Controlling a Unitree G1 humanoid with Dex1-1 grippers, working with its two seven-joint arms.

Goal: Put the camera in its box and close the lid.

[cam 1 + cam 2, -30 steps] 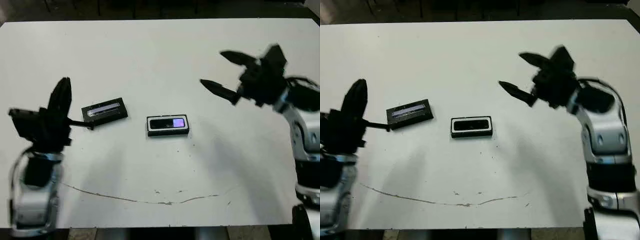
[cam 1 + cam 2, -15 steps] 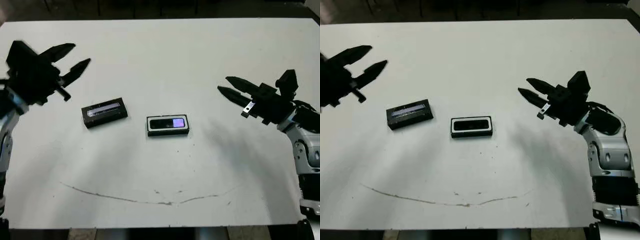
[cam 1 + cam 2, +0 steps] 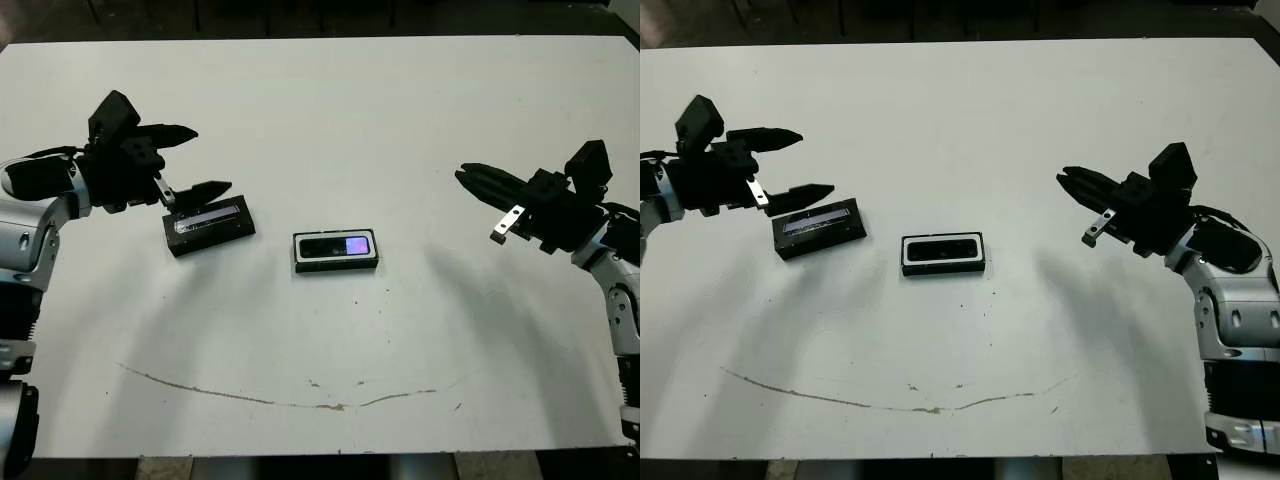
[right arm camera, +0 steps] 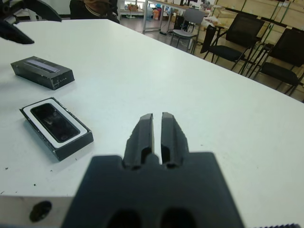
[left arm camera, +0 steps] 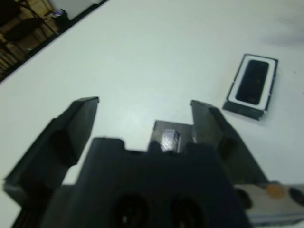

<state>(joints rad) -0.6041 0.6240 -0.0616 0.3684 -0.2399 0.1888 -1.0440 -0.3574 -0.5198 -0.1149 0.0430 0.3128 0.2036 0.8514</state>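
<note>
The camera (image 3: 338, 246) lies inside the box (image 3: 336, 268), a white-lined black tray at the middle of the table, with its purplish screen facing up. To the box's left, the lid (image 3: 209, 224) rests flat on the table, silver strip up. My left gripper (image 3: 212, 158) is open, hovering just beyond the lid's far left end with nothing between its fingers (image 5: 78, 124). My right gripper (image 3: 468, 178) is shut and empty, well to the right of the box and pointing toward it. The right wrist view shows the box (image 4: 56, 127) and the lid (image 4: 42, 71) ahead.
A thin dark scratch (image 3: 300, 402) runs across the white table near its front edge. In the right wrist view a person (image 4: 95, 7) and black chairs (image 4: 237, 42) show beyond the table's far side.
My left arm swung down and inward, from the far left to just beyond the lid, still open. My right gripper drew back to the right and shut. Box, camera and lid stayed put.
</note>
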